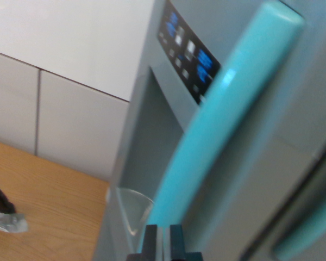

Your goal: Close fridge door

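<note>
White wall and wood table top behind a grey toy fridge.
Gripper (163, 239) at bottom edge, fingers pressed together and empty, nudges the teal handle (223, 125) to push the door (261, 179) closed.

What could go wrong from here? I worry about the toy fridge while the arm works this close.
The gripper sits right at the foot of the teal handle; a skewed push might slide off it or snag it. The control panel and dispenser recess lie close beside it, so a slip could strike them.
</note>
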Tool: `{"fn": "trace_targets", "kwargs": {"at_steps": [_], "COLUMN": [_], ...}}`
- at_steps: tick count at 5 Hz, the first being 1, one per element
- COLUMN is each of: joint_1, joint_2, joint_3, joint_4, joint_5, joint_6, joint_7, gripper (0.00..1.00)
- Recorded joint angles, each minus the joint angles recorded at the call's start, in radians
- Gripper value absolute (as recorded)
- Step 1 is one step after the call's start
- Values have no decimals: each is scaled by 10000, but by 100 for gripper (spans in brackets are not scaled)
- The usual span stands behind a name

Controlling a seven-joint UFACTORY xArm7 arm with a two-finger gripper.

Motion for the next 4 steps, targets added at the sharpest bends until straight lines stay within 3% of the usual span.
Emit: {"fn": "trace_targets", "kwargs": {"at_steps": [1,2,3,4], "joint_1": [0,0,0,0], "joint_2": [0,654,654,1365], "joint_3": [0,18,18,18], "joint_4": [0,458,458,815], "joint_5": [0,0,0,0], "joint_6": [0,-4,-4,-64], "joint_7": [0,0,0,0], "gripper": [100,100,100,100]}}
